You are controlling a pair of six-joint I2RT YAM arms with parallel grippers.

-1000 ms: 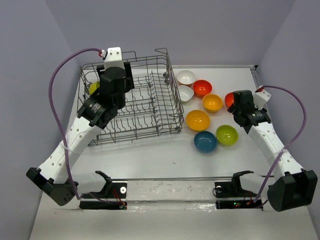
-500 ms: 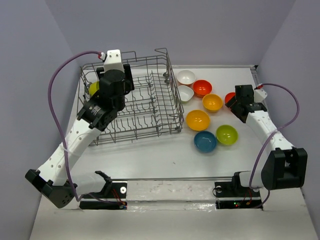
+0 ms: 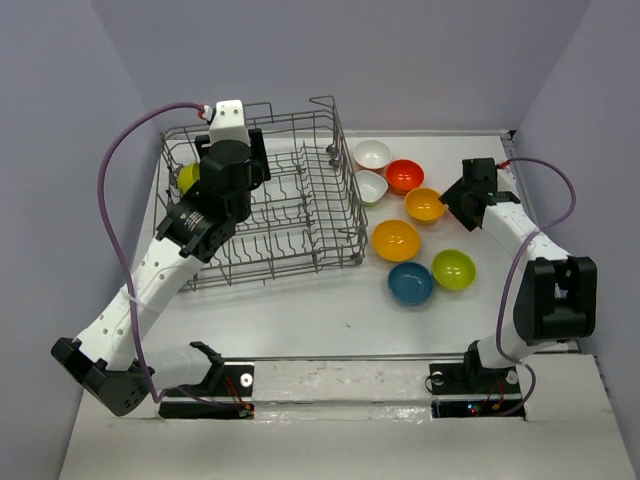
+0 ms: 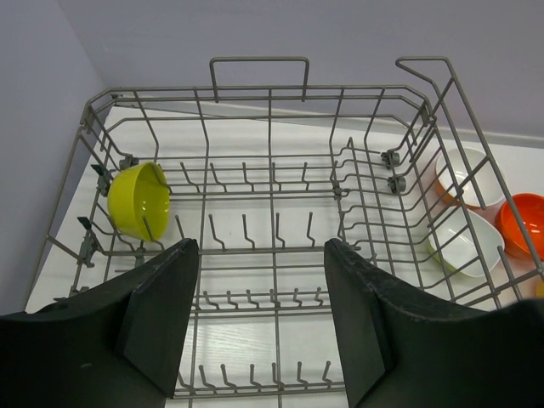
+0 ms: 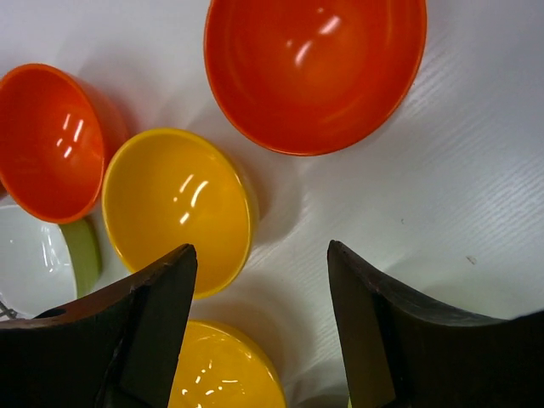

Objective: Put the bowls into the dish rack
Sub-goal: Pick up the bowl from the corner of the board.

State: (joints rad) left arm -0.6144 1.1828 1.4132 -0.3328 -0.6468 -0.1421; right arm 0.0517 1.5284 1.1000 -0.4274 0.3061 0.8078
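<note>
Nearest the arm bases on the white table [image 3: 300, 320], a teal blue bowl [image 3: 410, 283] and a lime green bowl [image 3: 454, 269] sit upright side by side. Just beyond them is an orange-yellow bowl [image 3: 396, 240], and farther on a second orange-yellow bowl [image 3: 425, 205]. The right gripper [image 5: 259, 255] hovers over the table between that second one and a red-orange bowl [image 5: 314, 72], its fingers spread wide with nothing between them. Beyond lie the other red-orange bowl [image 3: 405, 176], a tilted white bowl [image 3: 371, 186] just beside the right wall of the dish rack [image 3: 300, 215], and, farthest, an upright white bowl [image 3: 372, 154]. That makes 8 bowls on the table, all to the right of the rack. The grey wire rack fills the left half of the table. The left gripper [image 4: 259, 255] hangs over its near part, wide open and empty. A second lime green bowl [image 4: 138, 201] stands on edge among the tines at the rack's left side.
</note>
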